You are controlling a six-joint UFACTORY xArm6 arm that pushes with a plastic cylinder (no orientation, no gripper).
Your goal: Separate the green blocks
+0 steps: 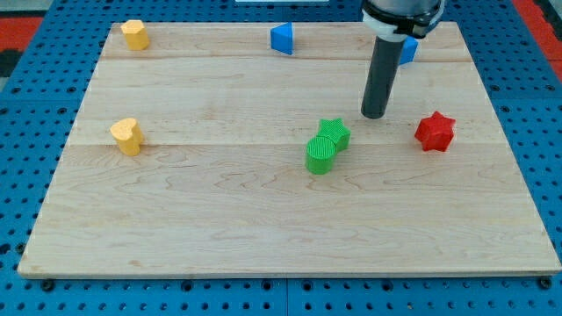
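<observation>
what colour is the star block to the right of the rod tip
Red: the red star block sits at the view's right of my tip, clearest in the camera view.

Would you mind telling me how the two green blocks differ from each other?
The green star block has a pointed star outline, while the green rounded block has smooth curved sides. The green star block lies nearer the view's top and right, closer to my tip; the green rounded block lies toward the view's bottom and left. Both share the same green and touch each other.
</observation>
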